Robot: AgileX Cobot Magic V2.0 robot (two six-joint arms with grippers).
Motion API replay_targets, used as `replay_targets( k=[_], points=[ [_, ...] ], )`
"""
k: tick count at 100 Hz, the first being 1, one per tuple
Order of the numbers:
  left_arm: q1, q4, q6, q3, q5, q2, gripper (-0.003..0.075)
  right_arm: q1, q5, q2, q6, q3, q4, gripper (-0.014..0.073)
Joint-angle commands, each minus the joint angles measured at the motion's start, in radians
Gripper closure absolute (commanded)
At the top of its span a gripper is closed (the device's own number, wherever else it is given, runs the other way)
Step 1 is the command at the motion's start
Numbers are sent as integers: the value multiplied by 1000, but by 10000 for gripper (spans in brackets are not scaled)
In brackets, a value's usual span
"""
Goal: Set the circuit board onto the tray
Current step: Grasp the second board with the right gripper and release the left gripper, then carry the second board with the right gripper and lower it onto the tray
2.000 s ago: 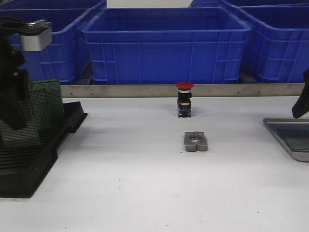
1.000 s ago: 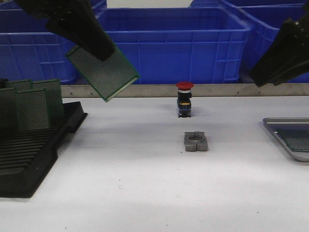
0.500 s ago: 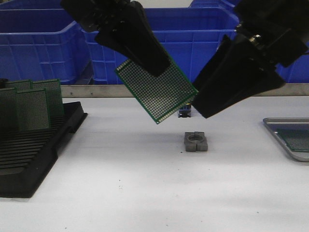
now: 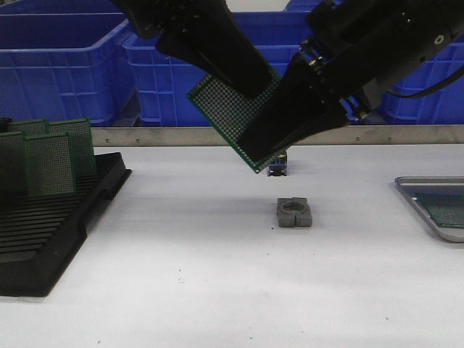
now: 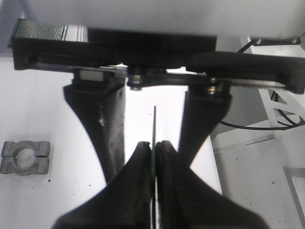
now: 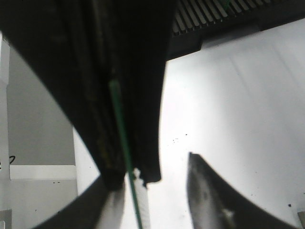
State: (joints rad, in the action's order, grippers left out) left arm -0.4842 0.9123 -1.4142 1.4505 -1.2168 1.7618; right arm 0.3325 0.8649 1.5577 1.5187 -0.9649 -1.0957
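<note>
Held high over the middle of the white desk: a green perforated circuit board, tilted, one corner pointing down toward the desk, well clear of it. Clenched on the board's upper edge by the left fingers, seen edge-on as a thin green line between the two black pads in the left wrist view. Reached in from the right by the right fingers, spread apart around the board's lower right side; board edge visible beside one dark finger, the other finger standing apart. Grey split metal clamp block lying on the desk below. Shallow silver-grey metal tray at the far right edge of the desk, well apart from the board. Black slotted plastic rack at the left, with other green boards standing in it.
</note>
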Motion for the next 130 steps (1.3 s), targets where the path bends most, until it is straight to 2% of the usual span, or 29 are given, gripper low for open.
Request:
replay_targets(
  k=[1, 7, 12, 19, 25, 32, 48, 55, 82, 95, 114, 130],
  points=[
    [-7, 70, 6, 31, -39, -44, 740, 0, 32, -32, 11, -28, -59, 512],
    [-7, 70, 6, 31, -39, -44, 740, 0, 37, -32, 11, -28, -59, 619],
    [-7, 70, 6, 31, -39, -44, 739, 0, 40, -32, 11, -28, -59, 666],
    [-7, 72, 6, 31, -39, -44, 727, 0, 41, -32, 11, -28, -59, 659],
    [-7, 82, 6, 31, -41, -44, 687, 0, 44, -32, 11, -28, -59, 662],
    [-7, 105, 6, 31, -41, -44, 594, 0, 48, -32, 11, -28, -59, 662],
    [-7, 121, 6, 31, -31, -44, 283, 0, 60, -32, 0, -28, -59, 662],
    [3, 99, 6, 36, -3, -44, 209, -1, 79, -32, -64, -28, -54, 662],
    [117, 86, 6, 71, 28, -44, 205, -100, 88, -31, -496, -28, 149, 662],
    [154, 97, 6, 73, 25, -44, 205, -178, 44, -24, -579, -22, 174, 662],
    [164, 102, 6, 73, 20, -44, 205, -284, -119, 14, -663, 6, 174, 662],
    [164, 102, 6, 73, 19, -44, 205, -369, -231, 52, -671, 21, 174, 662]
  ],
)
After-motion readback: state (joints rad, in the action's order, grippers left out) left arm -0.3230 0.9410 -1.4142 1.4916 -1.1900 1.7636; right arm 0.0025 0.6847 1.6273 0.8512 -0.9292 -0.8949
